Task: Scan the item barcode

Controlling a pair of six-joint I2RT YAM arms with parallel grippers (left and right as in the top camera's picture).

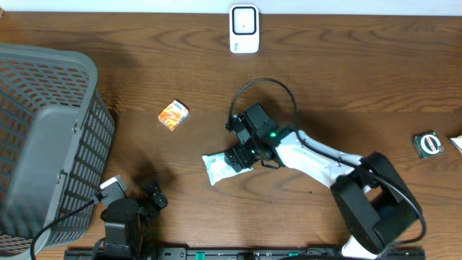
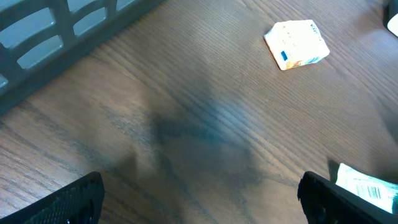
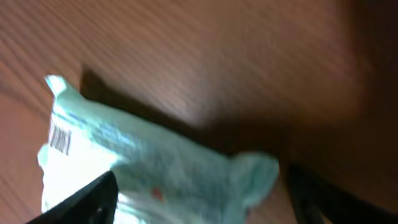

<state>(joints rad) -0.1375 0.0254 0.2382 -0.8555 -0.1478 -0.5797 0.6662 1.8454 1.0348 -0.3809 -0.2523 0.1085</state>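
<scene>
Locate the white-and-green plastic packet [image 1: 219, 167] near the middle of the brown wooden table [image 1: 361, 87]. It lies flat on the wood. In the right wrist view a printed barcode [image 3: 60, 138] shows at one end of it, facing up.

The right gripper [image 3: 200, 177] hangs directly over the packet, and its two fingers stand apart and straddle it. In that blurred view one finger overlaps the packet's edge and the other is clear of it, with the packet in the gap. Treat this tool as released, not grasping.

Note the white rectangular scanner unit [image 1: 244, 29] standing at the far edge of the table, well apart from the packet.

Check the left gripper [image 2: 199, 193] at the near left of the table, beside the grey plastic mesh basket [image 1: 50, 130]. Its fingers are spread wide with only bare wood between them — released, holding nothing.

You will also see a small orange cardboard box [image 1: 173, 114] lying between the basket and the packet, touching neither. A square green-and-dark item [image 1: 427, 144] lies near the right edge — too small to identify.
</scene>
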